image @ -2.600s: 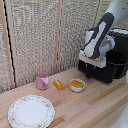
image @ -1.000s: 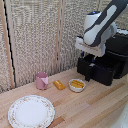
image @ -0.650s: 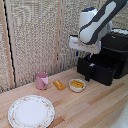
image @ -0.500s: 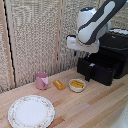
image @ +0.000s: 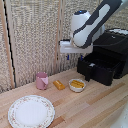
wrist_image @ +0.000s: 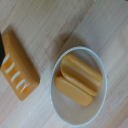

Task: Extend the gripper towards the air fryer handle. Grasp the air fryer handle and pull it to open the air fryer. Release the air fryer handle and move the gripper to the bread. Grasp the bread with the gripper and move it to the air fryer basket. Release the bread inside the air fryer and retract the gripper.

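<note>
Exterior view only — air fryer basket (image: 98, 70) pulled out at right. Wrist view resolves bread (wrist_image: 19, 65) beside white bowl (wrist_image: 80, 86). Gripper (image: 67, 56) closure — open.

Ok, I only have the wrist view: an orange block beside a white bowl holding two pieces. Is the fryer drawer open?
Observer: Yes, the air fryer basket stands pulled out of the air fryer.
Operator: Which way is it from the bread?
Observer: Toward the exterior view's right of the bread, past the white bowl.
Operator: Anything on the bread's other side?
Observer: A pink cup, and a floral plate nearer the camera.
</note>
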Robot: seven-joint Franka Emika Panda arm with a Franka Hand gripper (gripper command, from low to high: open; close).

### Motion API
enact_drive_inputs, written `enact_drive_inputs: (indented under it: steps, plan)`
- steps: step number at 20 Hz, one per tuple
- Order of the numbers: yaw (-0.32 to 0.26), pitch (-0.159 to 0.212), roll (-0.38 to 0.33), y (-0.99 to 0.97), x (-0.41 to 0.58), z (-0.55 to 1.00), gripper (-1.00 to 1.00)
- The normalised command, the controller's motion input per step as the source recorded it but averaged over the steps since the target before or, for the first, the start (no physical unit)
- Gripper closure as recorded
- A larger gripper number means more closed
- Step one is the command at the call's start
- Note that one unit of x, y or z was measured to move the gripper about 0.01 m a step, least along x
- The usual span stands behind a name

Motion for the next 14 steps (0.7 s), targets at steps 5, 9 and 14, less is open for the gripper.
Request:
enact_drive_inputs:
  steps: [5, 9, 14]
  plan:
    - [0.213, 0.108, 0.048, 0.48, 0.383, -0.01, -1.0]
    - [0.215, 0.145, 0.026, 0.48, 0.331, -0.11, -1.0]
    - [0.156, 0.239, 0.0, 0.17, 0.33, -0.16, -1.0]
